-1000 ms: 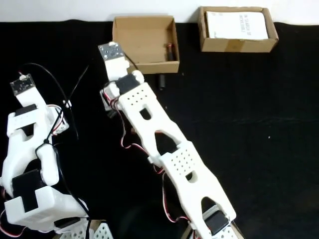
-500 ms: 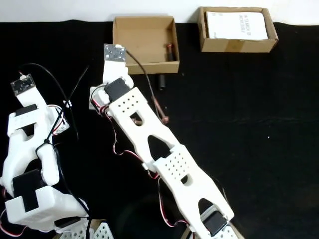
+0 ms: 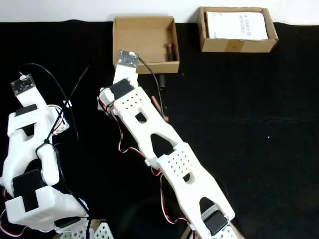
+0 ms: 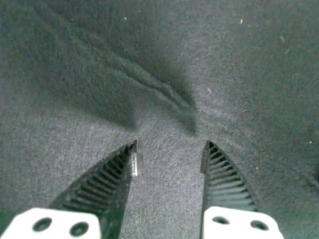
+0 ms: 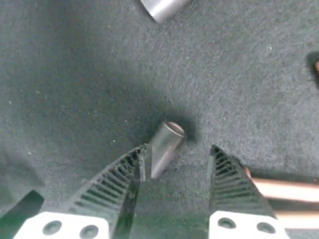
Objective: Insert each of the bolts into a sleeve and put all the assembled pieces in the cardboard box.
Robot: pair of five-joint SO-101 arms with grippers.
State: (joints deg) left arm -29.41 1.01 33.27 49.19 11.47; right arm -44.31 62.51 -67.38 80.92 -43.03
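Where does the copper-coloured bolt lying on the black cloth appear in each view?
High view: copper-coloured bolt on the black cloth, close beside the white right arm.
Right wrist view: the bolt outside the right claw.
Left wrist view: left claw over creased cloth elsewhere.
Shared landmark: right arm.

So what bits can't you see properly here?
Right wrist view: one sleeve is cut off by the picture's edge; a bolt runs off the edge, its other end behind the right gripper.
High view: the piece in the cardboard box is too small to tell bolt from sleeve.
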